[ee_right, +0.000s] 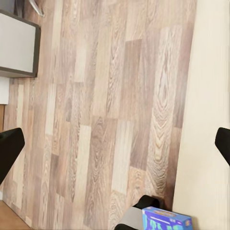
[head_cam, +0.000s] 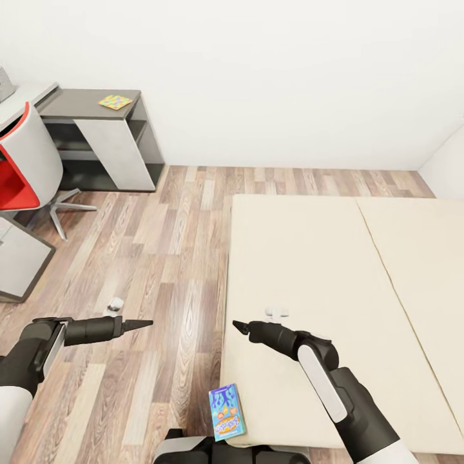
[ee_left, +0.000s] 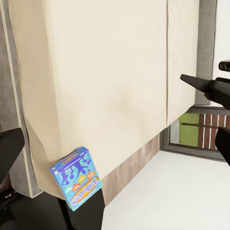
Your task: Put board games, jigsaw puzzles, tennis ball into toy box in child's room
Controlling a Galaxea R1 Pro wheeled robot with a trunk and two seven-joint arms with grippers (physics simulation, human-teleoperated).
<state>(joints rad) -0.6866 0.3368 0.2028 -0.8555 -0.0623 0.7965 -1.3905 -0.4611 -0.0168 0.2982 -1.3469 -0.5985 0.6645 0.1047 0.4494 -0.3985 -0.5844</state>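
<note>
On the small blue board game point(head_cam: 226, 412) lying at the near corner of the bed point(head_cam: 309, 270), just below me, I see printed lettering in white across an orange band, but I cannot read it in the head view. My left wrist view shows the same box point(ee_left: 76, 178) closer, with blue cartoon figures above the orange band; the letters there read "Balderdash". In my right wrist view only its blue edge point(ee_right: 166, 221) shows. The jigsaw puzzle point(head_cam: 115, 102) on the dark grey unit carries no legible text.
</note>
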